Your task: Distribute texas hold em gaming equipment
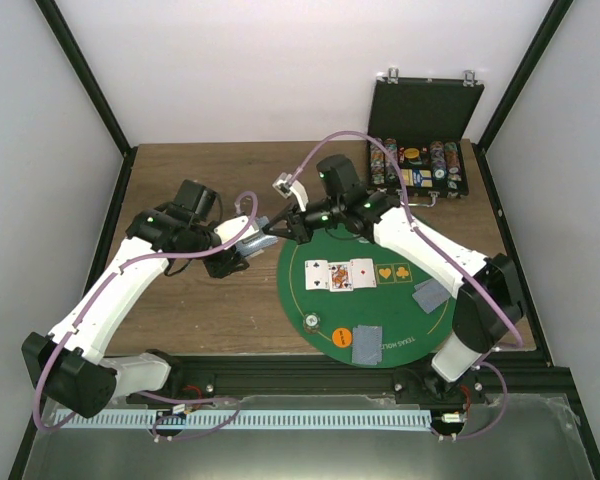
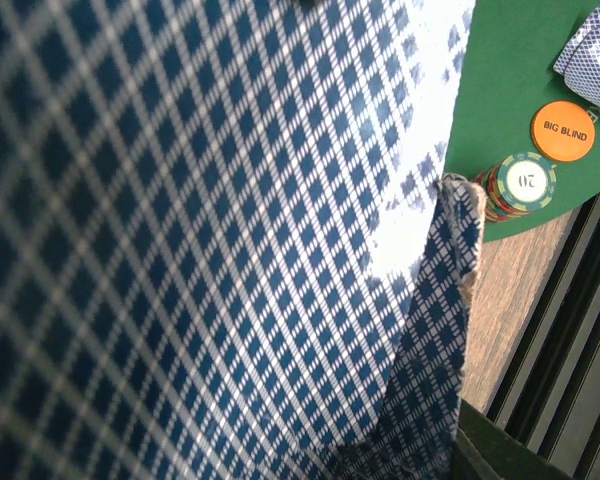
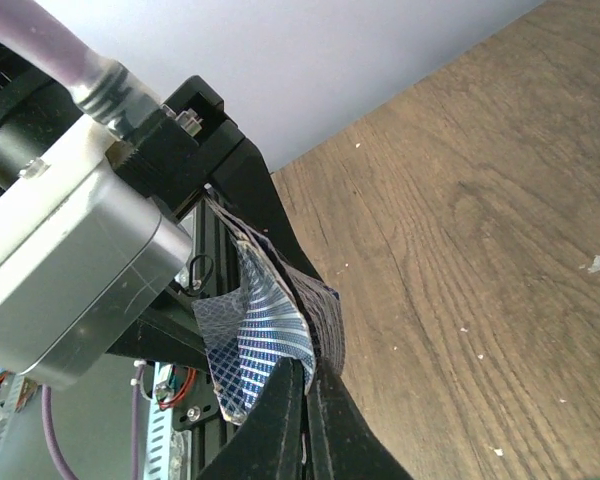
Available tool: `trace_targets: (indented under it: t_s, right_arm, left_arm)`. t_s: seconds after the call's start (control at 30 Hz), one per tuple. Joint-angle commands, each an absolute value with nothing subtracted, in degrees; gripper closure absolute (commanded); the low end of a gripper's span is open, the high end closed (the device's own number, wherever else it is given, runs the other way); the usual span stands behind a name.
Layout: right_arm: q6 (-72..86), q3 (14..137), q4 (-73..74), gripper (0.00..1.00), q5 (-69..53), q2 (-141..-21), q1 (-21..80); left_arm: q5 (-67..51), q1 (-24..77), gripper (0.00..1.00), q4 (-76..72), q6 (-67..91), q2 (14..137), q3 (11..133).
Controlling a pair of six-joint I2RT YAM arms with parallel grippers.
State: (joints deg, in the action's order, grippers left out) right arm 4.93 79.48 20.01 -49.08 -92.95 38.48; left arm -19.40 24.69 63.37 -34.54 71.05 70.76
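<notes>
I am pulling one card off the pack [image 1: 250, 240] so I can deal it onto the green mat [image 1: 400, 250]. To do this well, I am going slowly and pulling straight away from the pack. That way only the top card [image 3: 252, 335] comes along and the cards under it are not dragged out. The top card is bending a lot in the right wrist view, so I think a soft, flat pull is safer than a tug. I am also trying not to let it flip over on the way.

My left pincer [image 1: 238, 252] is squeezing the pack. It is holding it up over the wooden worktop [image 1: 200, 310], just beside the left edge of the mat. The left arm is stretching forward and turning in to the right. My right pincer [image 3: 303, 372] is pressed together on the edge of the top card. The right arm is reaching from the right side all the way across the mat, so the two pincers are meeting nose to nose.

On the mat, three face-up cards [image 1: 338, 275] are lying in a row in the middle. Some face-down cards [image 1: 367, 343] are lying at the near right side. A small chip pile [image 2: 520, 185] and an orange disc [image 2: 563, 130] are sitting near the close edge. The black case [image 1: 420, 165] is standing open at the far right.
</notes>
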Motion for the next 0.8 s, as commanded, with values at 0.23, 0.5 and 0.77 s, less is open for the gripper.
trace_targets:
  t_s: [0.23,0.5,0.77]
  right_arm:
    - [6.18,80.89,19.69,0.80,-44.04,-93.38,39.06]
    - [6.25,80.37,22.01,0.84,-41.70,-91.32,39.10]
    - [6.76,80.06,22.52,0.94,-43.51,-89.77,39.11]
  left_arm:
    - [-20.82,24.77,0.51,62.94,-34.64,70.62,71.38]
    - [-20.82,24.73,0.51,63.01,-34.73,70.67,71.37]
    - [-20.83,24.75,0.51,62.77,-34.72,70.49,71.02]
